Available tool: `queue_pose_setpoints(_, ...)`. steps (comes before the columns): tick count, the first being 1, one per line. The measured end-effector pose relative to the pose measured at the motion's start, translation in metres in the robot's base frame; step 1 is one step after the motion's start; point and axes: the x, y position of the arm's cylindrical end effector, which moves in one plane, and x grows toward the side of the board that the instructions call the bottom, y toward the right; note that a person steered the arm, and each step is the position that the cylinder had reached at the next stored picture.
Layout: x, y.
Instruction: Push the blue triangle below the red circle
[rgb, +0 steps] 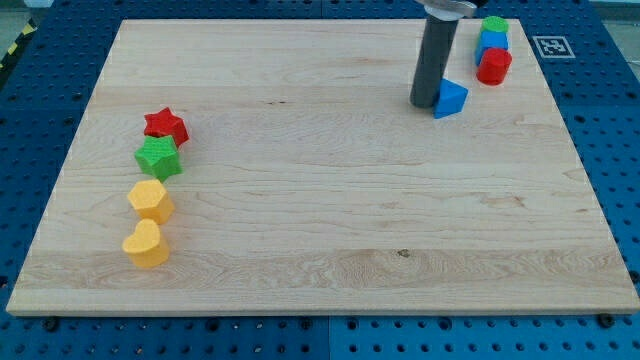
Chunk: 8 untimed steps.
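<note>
Blue triangle (451, 98) sits touching my tip (424, 103) on the tip's right side in the view, near the top right part of the desk (320, 240). One of its corners seems to point toward the view's right and slightly up, with a flat side facing my rod; its long axis I cannot make out for sure. I have no gripper, only the dark rod, so nothing is held; the tip just rests against the block. Up and to the right of my tip stands a short column of three blocks close to the desk's top edge: a green block (494, 24) at the top, a blue block (492, 42) under it, and the red circle (493, 65) lowest, each touching the next. The red circle is near the blue triangle but apart from it, up and to its right. Below my tip and the triangle the wood is open all the way to the view's bottom edge, and there is bare room to the right before the desk's right edge. Far to the left of my tip, well apart, a red star (165, 126) touches a green star (158, 157), with a yellow block (150, 200) and a yellow heart (146, 244) below them.
</note>
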Motion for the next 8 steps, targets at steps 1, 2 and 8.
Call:
queue_pose_setpoints(1, 0.023, 0.018)
queue_pose_setpoints(2, 0.024, 0.038)
queue_pose_setpoints(8, 0.01, 0.073)
